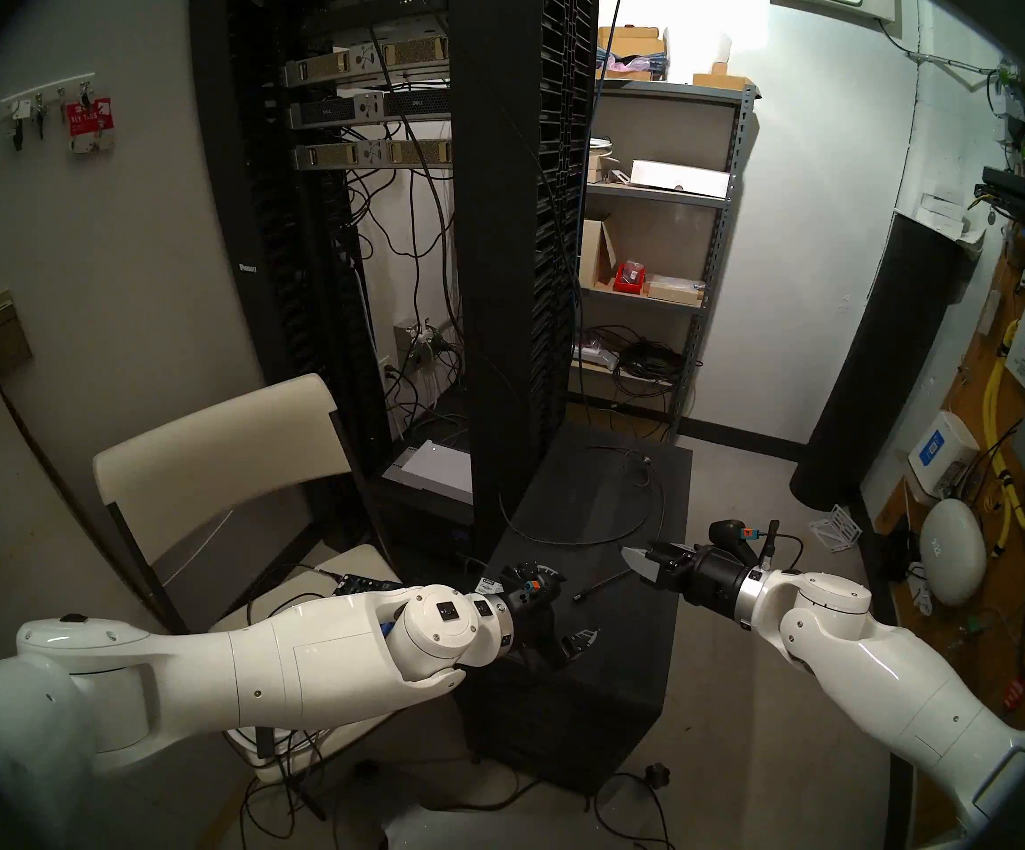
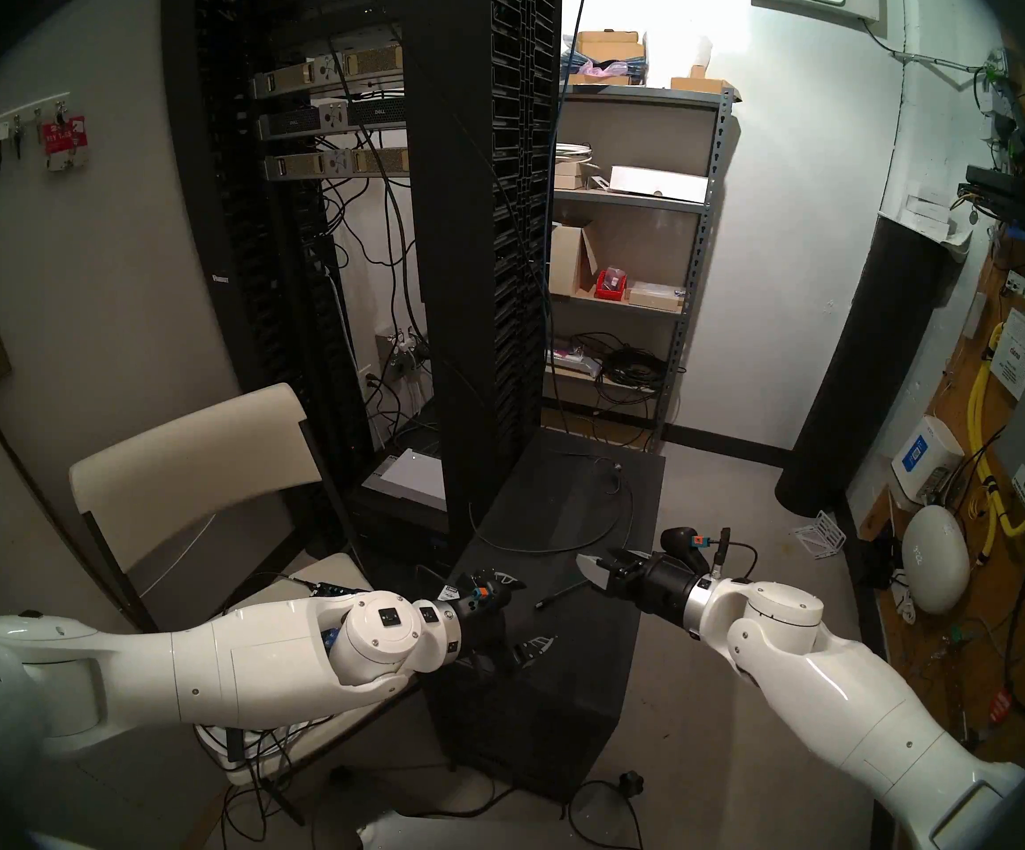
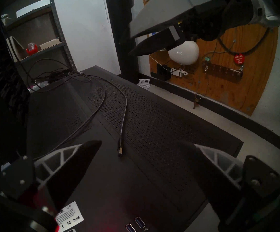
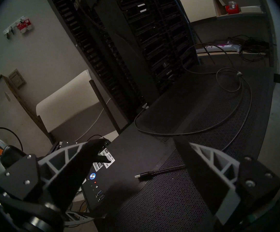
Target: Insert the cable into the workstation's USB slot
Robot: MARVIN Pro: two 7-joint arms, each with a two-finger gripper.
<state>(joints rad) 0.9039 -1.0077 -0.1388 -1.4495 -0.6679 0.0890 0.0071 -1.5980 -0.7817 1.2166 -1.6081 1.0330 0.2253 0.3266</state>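
Head views: cable (image 1: 602,527) loose atop workstation (image 1: 565,695), plug at 6 o'clock of its loop | left wrist: left claw (image 3: 146,143) wide, empty, plug (image 3: 120,148) between tips; pinch the black shell squarely | right wrist: right claw (image 4: 139,141) wide, empty; USB ports (image 4: 100,194) at plug's 8 o'clock.

The two head views are evenly lit, brightest on the white wall (image 1: 816,229) at the back right, while the server rack (image 1: 497,217) and the workstation (image 1: 589,665) swallow detail in near-black. Both wrist views are much dimmer and grainy (the workstation top reads as murky brown-grey), with a small blue-lit button (image 4: 92,176) and a red glow among the bright spots there. All four pictures bend straight lines toward a dark fisheye rim, and the near fingers (image 3: 72,161) look soft and smeared.
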